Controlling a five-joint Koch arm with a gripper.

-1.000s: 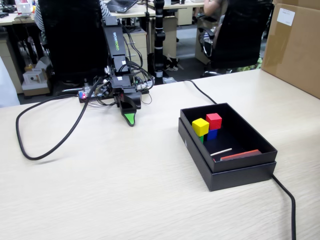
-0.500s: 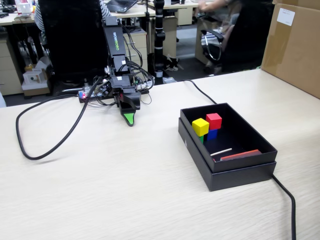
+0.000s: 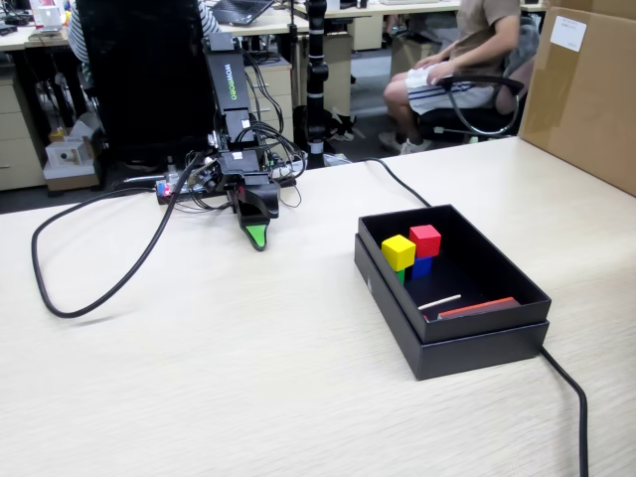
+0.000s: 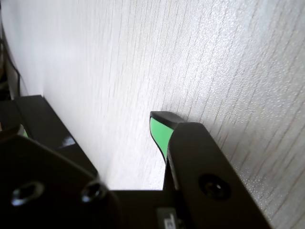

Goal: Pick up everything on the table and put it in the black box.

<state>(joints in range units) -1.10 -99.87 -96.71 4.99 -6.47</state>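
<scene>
A small black hobby arm (image 3: 231, 109) stood folded near the far edge of a pale wood-grain bench (image 3: 248, 378), its pincer (image 3: 257, 237) pointing down with the green-lined tip at or just above the surface. In the fixed view the two jaws lay one behind the other and only one green tip showed; in the wrist view the pincer (image 4: 159, 125) showed both green-faced fingers spread apart against bare wood grain, with nothing seen between the jaws, so it was open.

All four cubes sat inside the black box (image 3: 467, 343), which rested toward the right side of the bench, well apart from the arm. They were bunched in the box's far left corner: the yellow cube (image 3: 398, 251) rode on top of the green cube (image 3: 400, 276), of which only a sliver showed, and the red cube (image 3: 425, 239) rode on top of the blue cube (image 3: 421, 266), the two stacks touching. A white stick (image 3: 439, 301) and a red strip (image 3: 477, 307) lay along the box's near wall.

A thick black cable (image 3: 89, 288) looped across the left part of the bench from the arm's base, and another black cable (image 3: 566, 393) ran out from behind the box to the near right edge. A large brown carton (image 3: 586, 94) stood at the far right corner. Behind the bench, a seated person (image 3: 467, 50) in shorts was partly in view
</scene>
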